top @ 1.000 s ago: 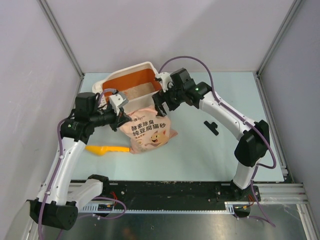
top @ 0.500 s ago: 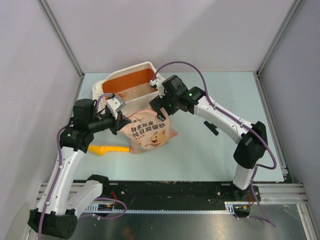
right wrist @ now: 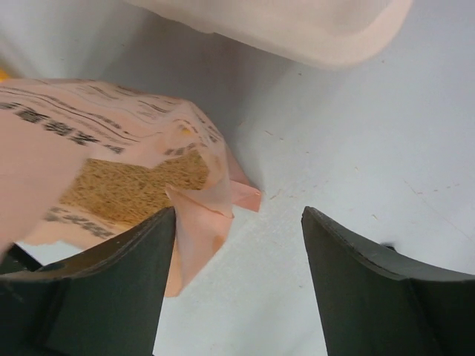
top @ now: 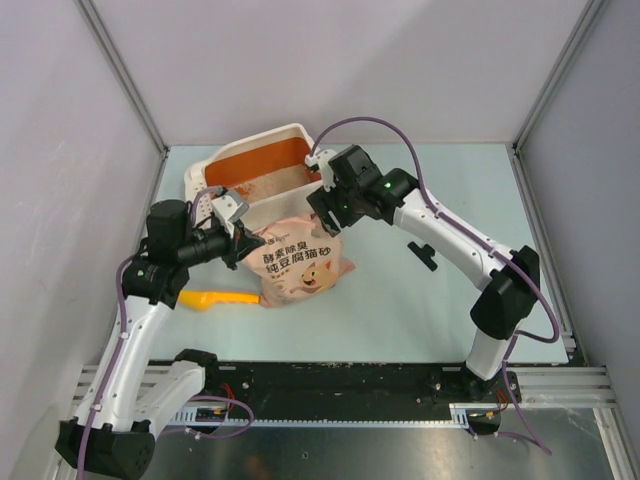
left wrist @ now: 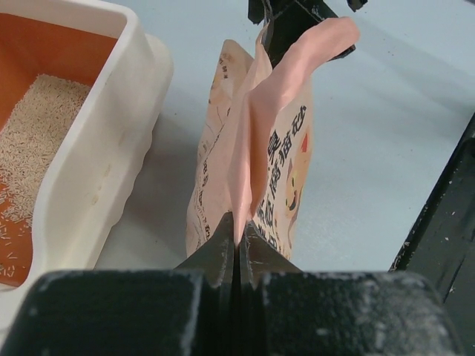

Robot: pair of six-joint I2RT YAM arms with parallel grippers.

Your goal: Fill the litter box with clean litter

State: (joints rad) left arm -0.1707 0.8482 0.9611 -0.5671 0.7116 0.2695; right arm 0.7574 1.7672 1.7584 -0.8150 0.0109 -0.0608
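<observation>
The cream litter box (top: 250,137) with an orange inside stands at the back left, with pale beige clean litter (top: 272,183) on its floor. In the left wrist view its rim (left wrist: 111,148) and the litter (left wrist: 37,141) lie left of the bag. The pink-beige printed bag (top: 300,262) stands in front of the box. My left gripper (left wrist: 239,226) is shut on the bag's (left wrist: 274,148) thin top edge. My right gripper (right wrist: 239,215) is open at the bag's other top corner. A torn flap of the bag (right wrist: 200,222) lies beside its left finger, and tan granules (right wrist: 133,189) show in the bag's mouth.
A yellow-orange scoop (top: 215,299) lies on the table left of the bag. A small black piece (top: 423,253) lies to the right, under the right arm. Grey walls close the table on three sides.
The right gripper has moved slightly right at the bag's top right corner, and its jaws have come a little closer together. The left gripper has stayed in place and kept its hold.
</observation>
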